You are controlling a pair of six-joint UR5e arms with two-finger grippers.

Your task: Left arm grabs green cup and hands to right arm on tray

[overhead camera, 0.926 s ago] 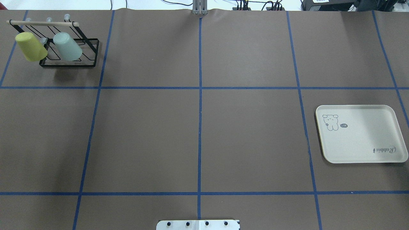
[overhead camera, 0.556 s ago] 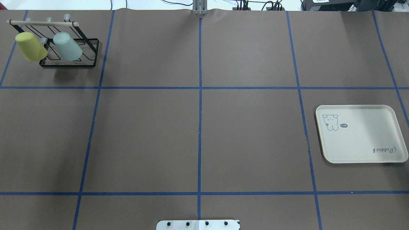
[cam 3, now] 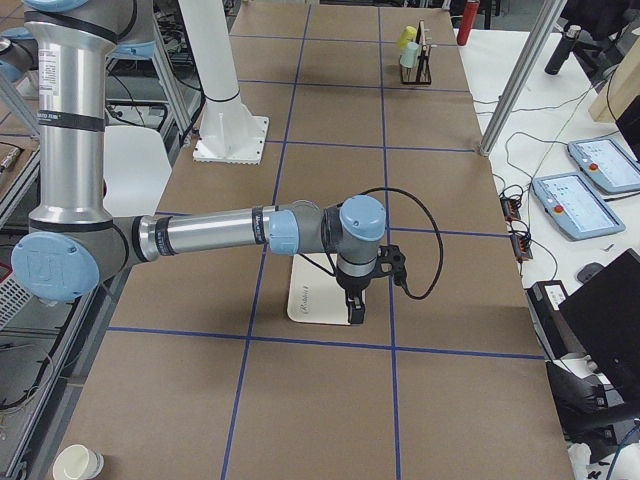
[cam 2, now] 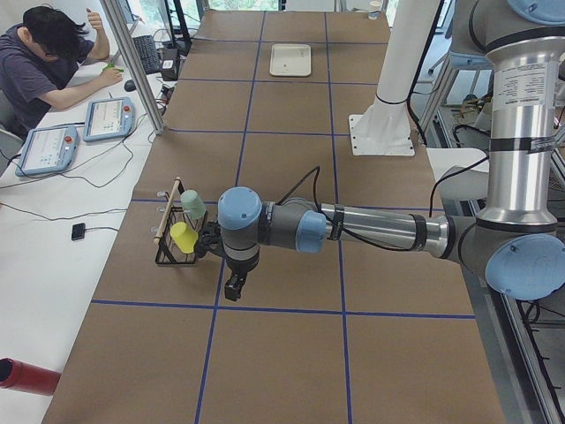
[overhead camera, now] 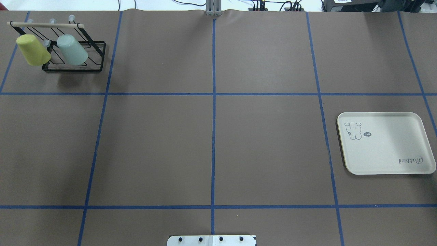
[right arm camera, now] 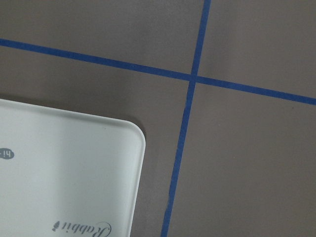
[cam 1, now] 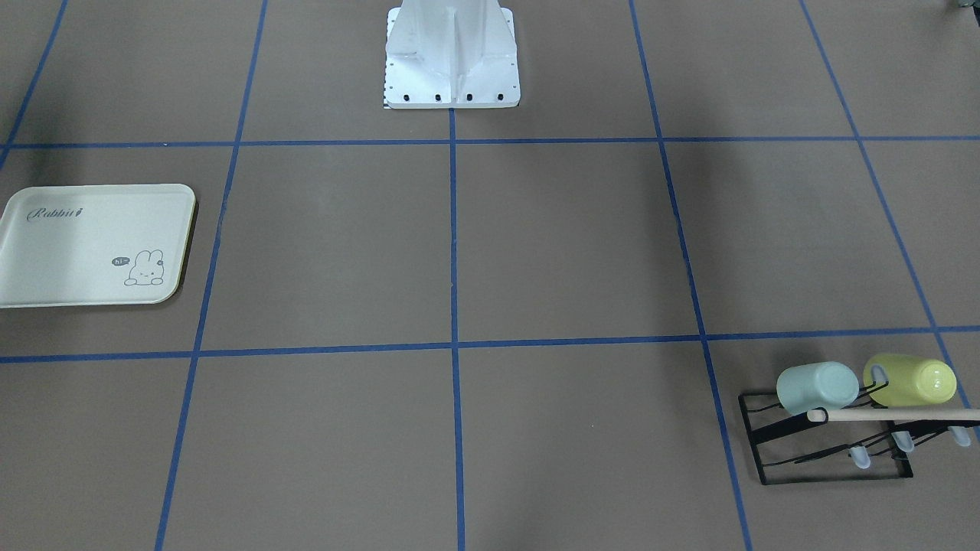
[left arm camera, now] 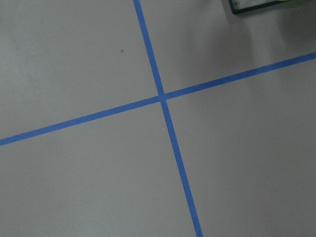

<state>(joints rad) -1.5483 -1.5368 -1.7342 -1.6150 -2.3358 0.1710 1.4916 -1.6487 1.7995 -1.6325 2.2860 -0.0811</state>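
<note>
- Noting the green cup hung tilted on a black wire rack near the table's far left corner, as reckoned from the robot.
- Recording a yellow-green cup just beside it on the same rack, nearer the table's left edge.
- Logging the tray flat by the table's right edge, well apart from the rack.
- Placing the left arm stretched out over the table, left fingers pointing down near the rack, touching neither cup.
- Placing the right arm likewise, right fingers pointing down above a corner of the tray.
- Unable to tell, for either pair of fingers, whether apart or together.
</note>
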